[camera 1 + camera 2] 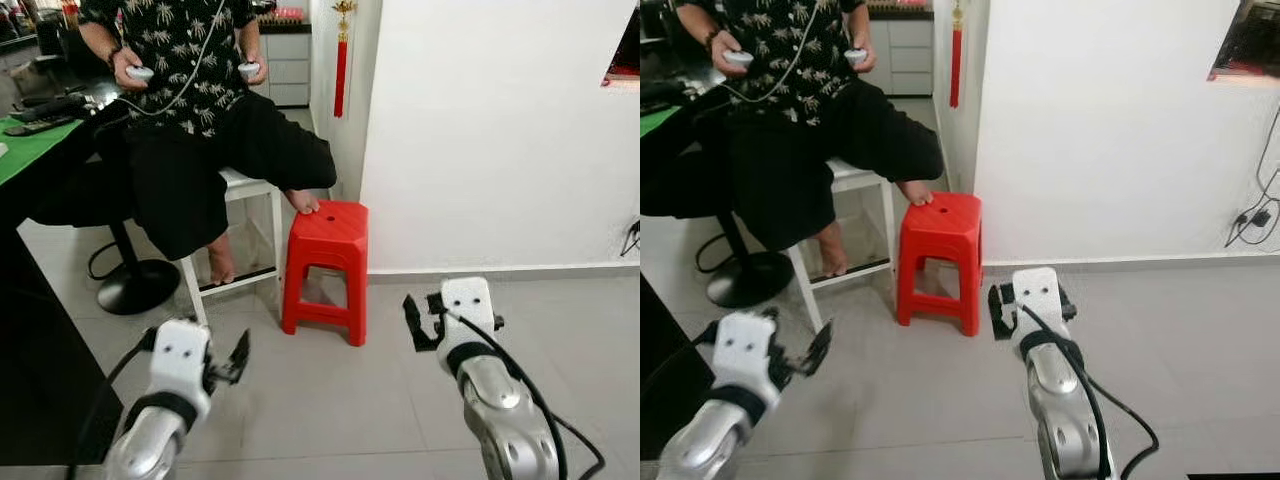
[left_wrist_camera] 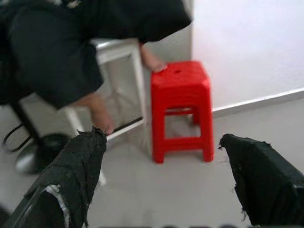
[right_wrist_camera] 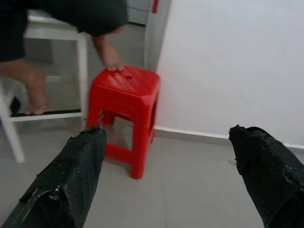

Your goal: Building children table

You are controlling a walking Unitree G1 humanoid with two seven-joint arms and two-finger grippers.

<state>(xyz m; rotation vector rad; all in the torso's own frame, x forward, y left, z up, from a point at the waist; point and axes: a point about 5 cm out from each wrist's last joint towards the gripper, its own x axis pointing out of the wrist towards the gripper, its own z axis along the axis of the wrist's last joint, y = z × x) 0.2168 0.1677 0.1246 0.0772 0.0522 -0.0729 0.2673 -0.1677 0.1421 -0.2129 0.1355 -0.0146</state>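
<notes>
While person [image 1: 185, 90] sits on white stool [image 1: 243, 190], foot on red plastic stool [image 1: 326, 268]: upright, four-legged, hole in seat, on floor [image 1: 330, 400] beside wall. Left gripper [image 1: 236, 360], right gripper [image 1: 418, 322] hover, jaws open, empty.

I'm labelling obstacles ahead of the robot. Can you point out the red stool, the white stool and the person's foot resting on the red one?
red stool [image 1: 328, 222]: left eye view, seat top.
white stool [image 1: 276, 215]: left eye view, front leg.
foot [image 1: 303, 201]: left eye view, toes on the red seat's edge.
</notes>
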